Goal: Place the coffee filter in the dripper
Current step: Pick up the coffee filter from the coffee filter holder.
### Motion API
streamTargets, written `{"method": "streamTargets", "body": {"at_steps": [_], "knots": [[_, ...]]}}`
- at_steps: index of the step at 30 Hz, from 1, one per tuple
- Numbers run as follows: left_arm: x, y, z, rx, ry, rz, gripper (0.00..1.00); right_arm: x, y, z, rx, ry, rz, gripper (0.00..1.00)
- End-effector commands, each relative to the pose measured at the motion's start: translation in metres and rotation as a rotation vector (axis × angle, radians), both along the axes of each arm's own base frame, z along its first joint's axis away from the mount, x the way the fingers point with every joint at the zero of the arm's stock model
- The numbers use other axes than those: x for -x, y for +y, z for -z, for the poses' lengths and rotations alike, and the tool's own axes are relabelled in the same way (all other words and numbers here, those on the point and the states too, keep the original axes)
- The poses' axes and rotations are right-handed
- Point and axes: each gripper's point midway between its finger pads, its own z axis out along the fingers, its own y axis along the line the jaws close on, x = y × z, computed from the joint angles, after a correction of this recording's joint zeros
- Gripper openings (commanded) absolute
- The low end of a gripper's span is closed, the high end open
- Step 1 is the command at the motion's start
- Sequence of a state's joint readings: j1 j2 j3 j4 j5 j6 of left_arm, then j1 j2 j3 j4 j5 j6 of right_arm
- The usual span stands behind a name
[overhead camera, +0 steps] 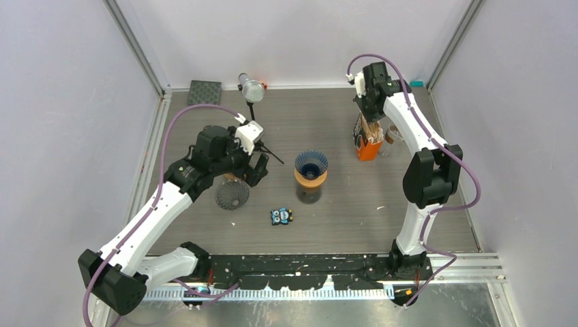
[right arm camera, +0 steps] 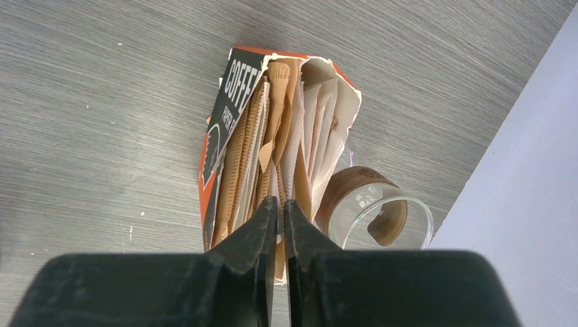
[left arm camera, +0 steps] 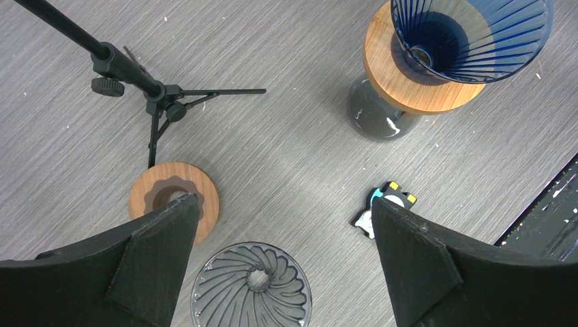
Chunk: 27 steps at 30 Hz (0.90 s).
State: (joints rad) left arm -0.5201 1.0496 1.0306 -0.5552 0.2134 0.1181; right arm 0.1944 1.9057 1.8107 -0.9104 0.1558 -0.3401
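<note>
The right end effector [right arm camera: 281, 204] hangs over the orange filter box [right arm camera: 228, 95] at the far right of the surface [right arm camera: 102, 102]. Its fingers are pinched narrow on the top edge of a coffee filter [right arm camera: 286, 136] that stands in the box among the others. The left end effector [left arm camera: 279, 204] is spread wide, holding nothing, above a clear dripper [left arm camera: 251, 286]. The blue dripper [left arm camera: 470, 37] sits on its carafe [left arm camera: 375, 116] mid-surface, well apart from the box.
</note>
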Motion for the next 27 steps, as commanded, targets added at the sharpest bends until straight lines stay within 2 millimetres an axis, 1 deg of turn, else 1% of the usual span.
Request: {"method": "streamTargets", "body": {"at_steps": [1,3,6,13,19,24,25,27], "knots": [[-0.003,-0.002,-0.008,0.011,-0.037,0.018,1.00,-0.009,0.002,-0.021,0.005,-0.062,-0.005,0.10],[-0.003,-0.002,-0.008,0.012,-0.039,0.018,1.00,-0.009,0.002,-0.025,0.001,-0.069,-0.007,0.06],[-0.003,-0.002,-0.007,0.011,-0.037,0.017,1.00,-0.009,0.002,-0.032,-0.005,-0.085,-0.005,0.03],[-0.003,-0.002,-0.009,0.014,-0.041,0.022,1.00,-0.009,0.002,-0.058,-0.015,-0.138,-0.002,0.01],[-0.002,-0.002,-0.010,0.014,-0.044,0.022,1.00,-0.004,0.000,-0.079,-0.016,-0.175,-0.001,0.00],[-0.003,-0.002,-0.009,0.014,-0.045,0.021,1.00,0.001,-0.003,-0.096,-0.014,-0.215,0.004,0.03],[-0.002,-0.002,-0.009,0.014,-0.045,0.021,1.00,0.003,-0.003,-0.100,-0.015,-0.223,0.005,0.04],[-0.002,-0.002,-0.009,0.012,-0.045,0.021,1.00,0.006,-0.004,-0.103,-0.018,-0.228,0.006,0.11]]}}
